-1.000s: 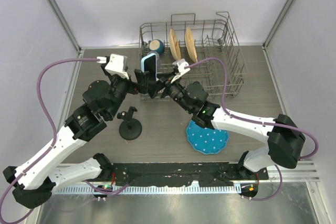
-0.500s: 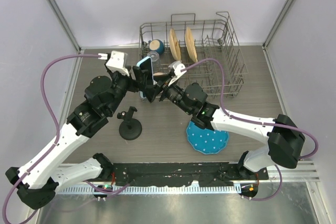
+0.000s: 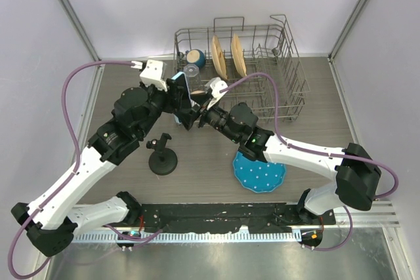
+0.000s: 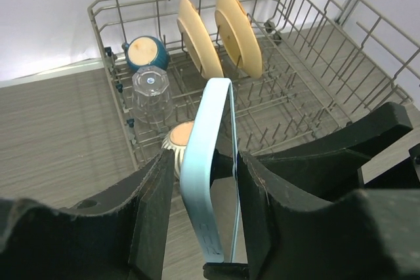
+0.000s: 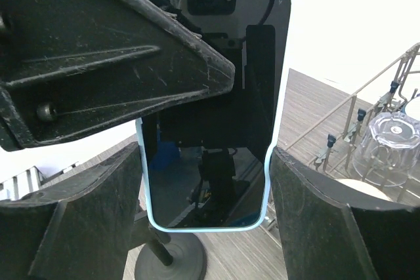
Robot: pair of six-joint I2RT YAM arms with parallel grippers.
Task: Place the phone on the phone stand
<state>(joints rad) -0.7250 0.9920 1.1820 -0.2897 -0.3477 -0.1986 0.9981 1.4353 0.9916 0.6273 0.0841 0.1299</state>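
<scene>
Left wrist view is showing the phone [image 4: 207, 181] edge-on and upright, long axis vertical, w/ the left pincer [image 4: 205, 168] closing on its two faces. Screen is facing the right wrist cam; the right pincer [image 5: 205, 162] is gripping its long edges. Phone is hanging over the counter [image 3: 197, 170] by the rack [image 3: 289, 90], apart from the stand [image 3: 162, 159].

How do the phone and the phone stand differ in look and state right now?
Look: the phone is a flat slab with light blue rim and dark glossy face; the phone stand is all black, disc base and post. State: the phone is gripped upright off the table; the phone stand sits on the table, cradle empty.
</scene>
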